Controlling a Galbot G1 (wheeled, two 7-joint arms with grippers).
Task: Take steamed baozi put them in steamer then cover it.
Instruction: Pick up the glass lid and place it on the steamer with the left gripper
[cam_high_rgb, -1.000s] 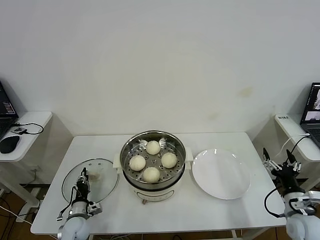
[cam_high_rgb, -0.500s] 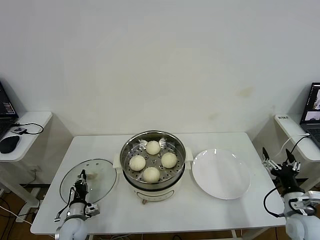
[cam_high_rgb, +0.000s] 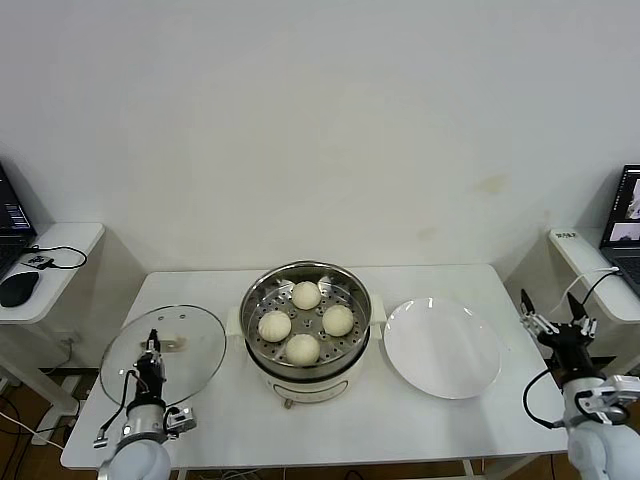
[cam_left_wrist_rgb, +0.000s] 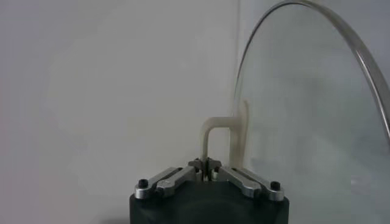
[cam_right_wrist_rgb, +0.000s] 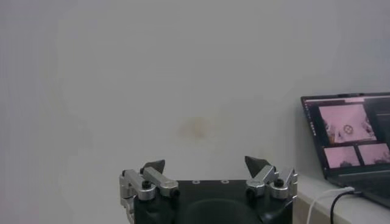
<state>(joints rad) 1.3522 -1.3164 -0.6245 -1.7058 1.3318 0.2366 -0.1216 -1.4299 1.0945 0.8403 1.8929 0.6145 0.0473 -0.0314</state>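
Several cream-white steamed baozi (cam_high_rgb: 306, 295) lie on the perforated tray inside the shiny steamer (cam_high_rgb: 247, 312) at the table's middle. The clear glass cover (cam_high_rgb: 190, 352) is off the table at the left, held roughly level. My left gripper (cam_high_rgb: 151, 352) is shut on its cream bar handle (cam_high_rgb: 171, 343). In the left wrist view the same gripper (cam_left_wrist_rgb: 206, 168) pinches the handle (cam_left_wrist_rgb: 208, 135), with the cover's glass (cam_left_wrist_rgb: 304, 122) and metal rim beyond. My right gripper (cam_high_rgb: 557, 325) hangs open past the table's right edge, its fingers (cam_right_wrist_rgb: 155, 165) wide apart and empty.
A flat white plate (cam_high_rgb: 442, 347) lies bare to the right of the steamer. A side desk with a mouse (cam_high_rgb: 17, 288) stands at the left, another with a laptop (cam_high_rgb: 625, 215) at the right. A plain wall is behind.
The left gripper finished shutting on the cover's handle, then lifted the cover off the table, keeping it roughly level and carrying it a little leftward. The right arm barely shifted.
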